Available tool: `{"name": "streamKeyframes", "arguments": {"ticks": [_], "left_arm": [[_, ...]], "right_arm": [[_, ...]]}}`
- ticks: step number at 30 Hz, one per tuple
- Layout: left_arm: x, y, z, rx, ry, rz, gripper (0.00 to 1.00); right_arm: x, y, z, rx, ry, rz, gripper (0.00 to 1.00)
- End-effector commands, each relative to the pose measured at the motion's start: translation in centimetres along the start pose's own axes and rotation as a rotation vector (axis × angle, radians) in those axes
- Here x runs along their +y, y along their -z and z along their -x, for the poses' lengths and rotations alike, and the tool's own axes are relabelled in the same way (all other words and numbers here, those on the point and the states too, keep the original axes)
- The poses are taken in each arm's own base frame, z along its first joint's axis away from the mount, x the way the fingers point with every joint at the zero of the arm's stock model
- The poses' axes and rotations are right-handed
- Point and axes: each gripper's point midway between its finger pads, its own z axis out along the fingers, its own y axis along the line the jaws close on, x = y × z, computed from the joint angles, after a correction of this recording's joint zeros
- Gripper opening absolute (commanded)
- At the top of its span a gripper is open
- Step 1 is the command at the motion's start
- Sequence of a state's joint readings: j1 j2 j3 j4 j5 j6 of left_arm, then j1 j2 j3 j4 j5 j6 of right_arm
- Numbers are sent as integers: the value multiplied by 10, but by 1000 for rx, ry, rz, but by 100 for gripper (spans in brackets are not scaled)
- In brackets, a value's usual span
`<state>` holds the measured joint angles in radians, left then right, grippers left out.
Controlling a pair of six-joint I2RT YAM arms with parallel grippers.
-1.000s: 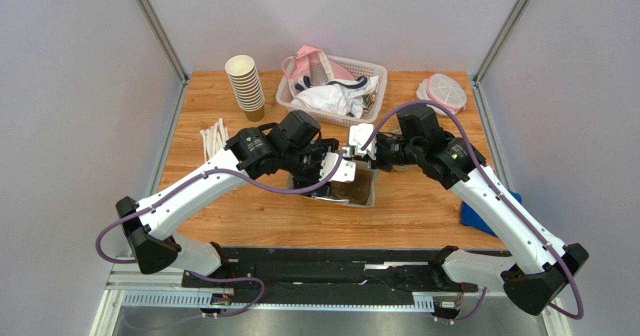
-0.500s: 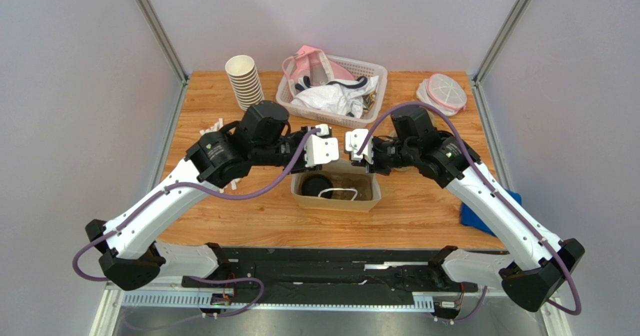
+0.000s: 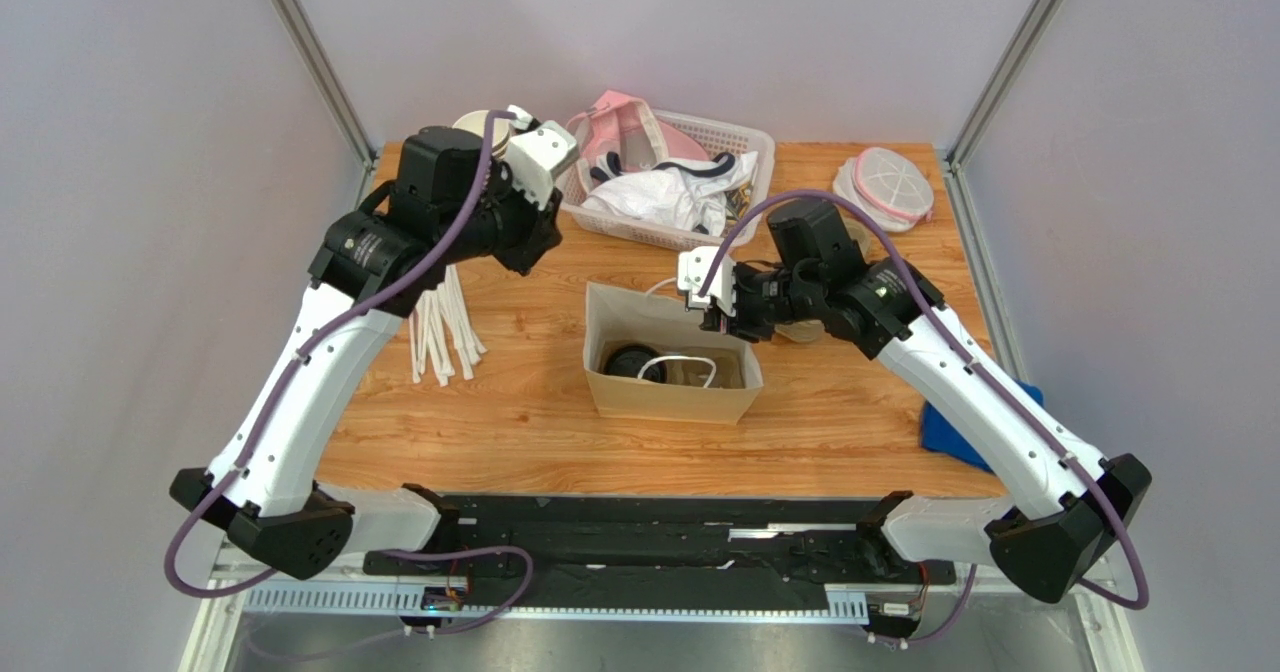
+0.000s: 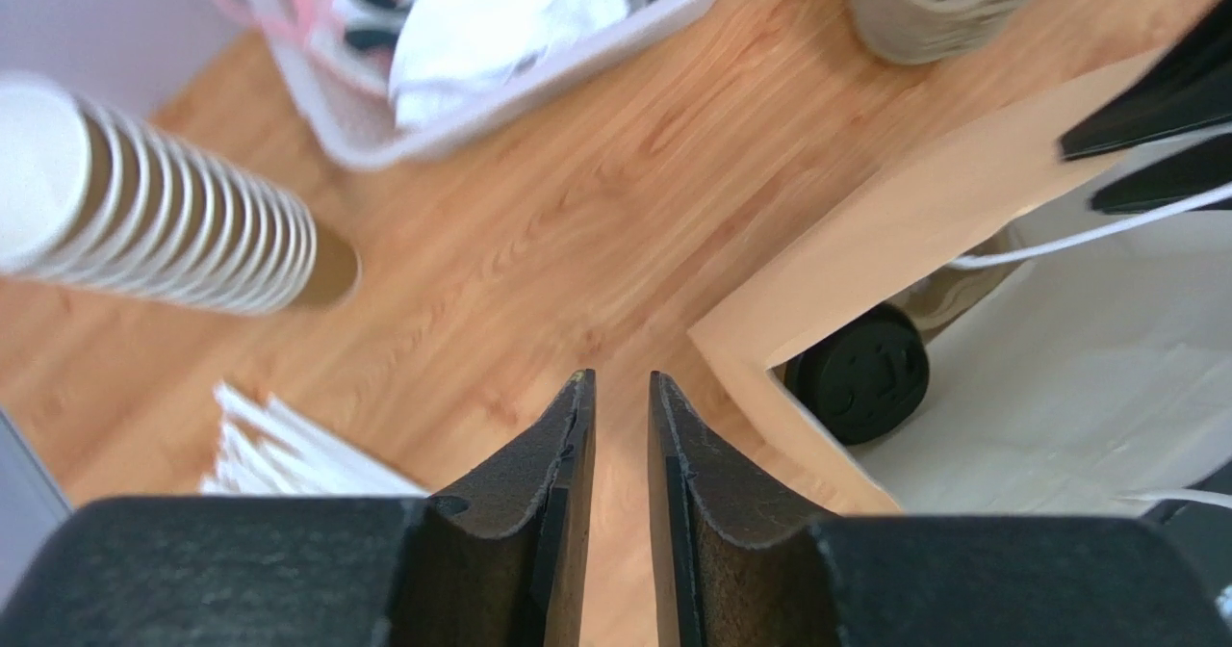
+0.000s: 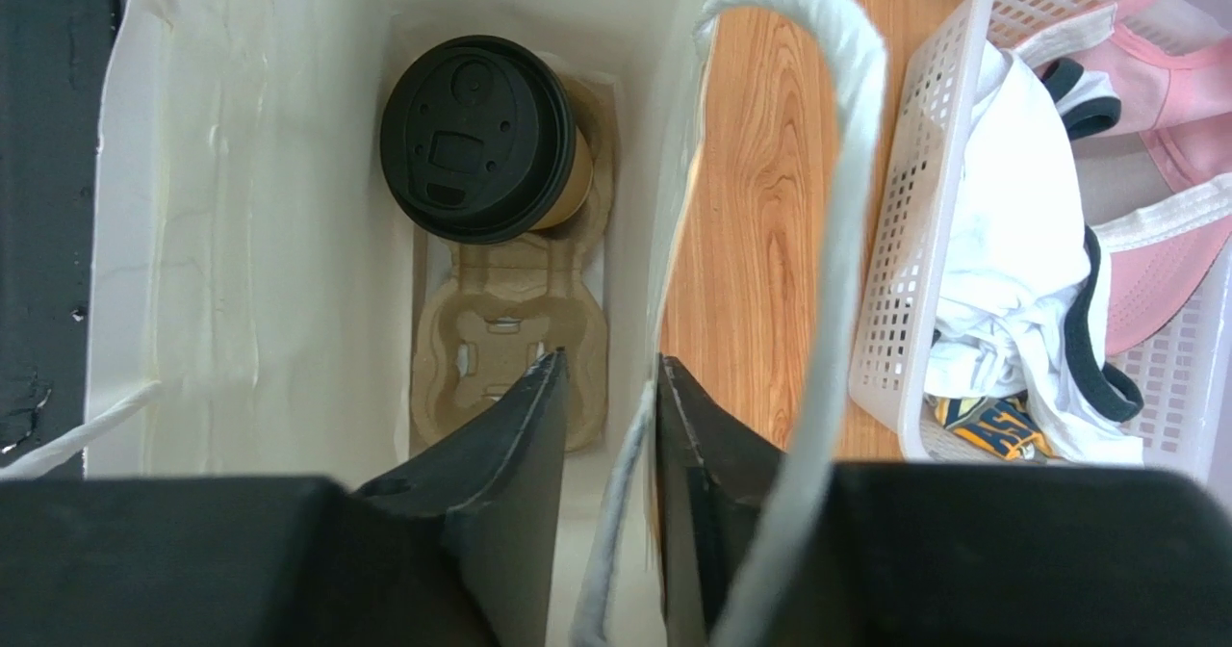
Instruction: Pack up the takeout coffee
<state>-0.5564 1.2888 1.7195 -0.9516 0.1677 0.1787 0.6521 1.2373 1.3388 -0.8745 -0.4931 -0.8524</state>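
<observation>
The takeout coffee (image 5: 477,135), a brown paper cup under a black lid, stands in a pulp carrier (image 5: 506,344) at the bottom of the open paper bag (image 3: 670,390). The left wrist view shows its lid (image 4: 865,376) past the bag's rim (image 4: 868,243). My right gripper (image 5: 608,361) hangs over the bag's far edge (image 3: 703,285), jaws slightly apart. The bag wall and a white handle cord run between them, against one finger only. My left gripper (image 4: 619,380) is raised near the far left (image 3: 538,144), narrowly open and holding nothing.
A stack of lidless cups (image 4: 159,221) stands at the far left. A white basket of cloths (image 3: 669,177) sits behind the bag. White straws (image 3: 443,327) lie at the left. A lidded round container (image 3: 887,185) and a blue cloth (image 3: 947,432) are at the right.
My left arm has come up out of the bag and swung to the far left, its jaws narrowing. My right jaws, shut on the bag's edge before, have parted.
</observation>
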Motion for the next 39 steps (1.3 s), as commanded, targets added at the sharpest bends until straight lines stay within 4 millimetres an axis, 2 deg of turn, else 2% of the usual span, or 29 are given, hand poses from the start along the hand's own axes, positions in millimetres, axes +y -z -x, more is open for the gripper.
{"name": "streamKeyframes", "arguments": {"ticks": [1,2,3,5,6,11,12,14,16,21,25,28,32,34,35,39], "left_arm": [[30,4,-45,140,268,114,27],[35,2,-57,168,324,134,27],[50,7,-67,180,375,178,27],[59,8,-88,226,431,209,27],[70,14,-98,235,463,246,27],[86,25,-153,359,560,303,28],[93,29,-163,374,577,324,28],[93,25,-179,409,614,303,32],[101,29,-193,443,628,315,32],[125,31,-218,478,685,346,33],[153,27,-225,481,670,372,35],[180,19,-228,482,663,389,34],[222,7,-242,508,660,432,34],[238,6,-249,538,659,456,32],[243,2,-264,566,687,447,32],[258,-9,-288,601,704,440,32]], "right_arm": [[-17,6,12,12,10,-48,34],[-19,6,13,11,10,-54,39],[-20,6,14,8,13,-55,41],[-26,7,16,13,17,-67,44],[-28,7,16,16,22,-73,46],[-44,5,16,45,38,-110,54],[-49,9,21,38,41,-126,56],[-55,9,23,42,28,-141,61],[-63,14,28,42,20,-165,66],[-76,30,41,31,-35,-208,76],[-84,49,63,-13,-53,-255,81],[-86,60,70,-23,-84,-284,84],[-92,88,90,-58,-110,-348,91],[-94,94,87,-36,-148,-379,100],[-96,97,86,-27,-160,-396,100],[-98,106,71,24,-212,-443,100]]}}
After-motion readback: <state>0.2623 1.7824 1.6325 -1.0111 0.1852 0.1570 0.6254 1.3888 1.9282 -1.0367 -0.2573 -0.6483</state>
